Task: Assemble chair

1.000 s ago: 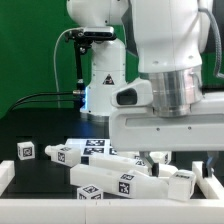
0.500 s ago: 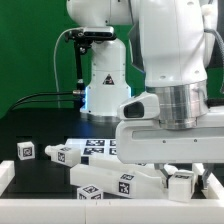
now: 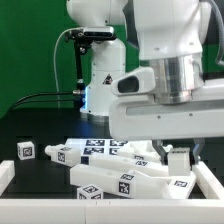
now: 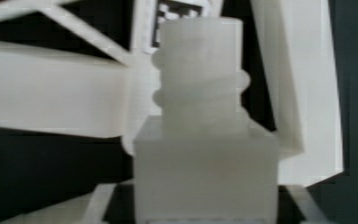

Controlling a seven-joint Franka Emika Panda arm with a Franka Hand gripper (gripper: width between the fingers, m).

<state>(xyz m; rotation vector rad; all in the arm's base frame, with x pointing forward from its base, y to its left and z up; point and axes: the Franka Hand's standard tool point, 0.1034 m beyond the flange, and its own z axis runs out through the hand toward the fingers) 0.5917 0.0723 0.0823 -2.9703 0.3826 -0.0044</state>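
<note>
My gripper (image 3: 179,150) is shut on a white chair leg (image 3: 179,160) with a marker tag and holds it just above the table at the exterior view's right. In the wrist view the leg (image 4: 201,120) stands upright between my fingers (image 4: 119,200), its narrower ribbed end pointing away; the gripper (image 4: 201,208) clamps its square base. Other white chair parts (image 3: 112,182) with tags lie on the black table below and to the left. The fingers are visible below the arm's wrist in the exterior view.
A small tagged white block (image 3: 25,150) and another tagged part (image 3: 62,154) lie at the exterior view's left. A white frame piece (image 4: 51,95) lies below the held leg. A white rim (image 3: 8,172) edges the table. The robot base (image 3: 100,70) stands behind.
The arm has moved up, and the white leg has risen off the table with the gripper.
</note>
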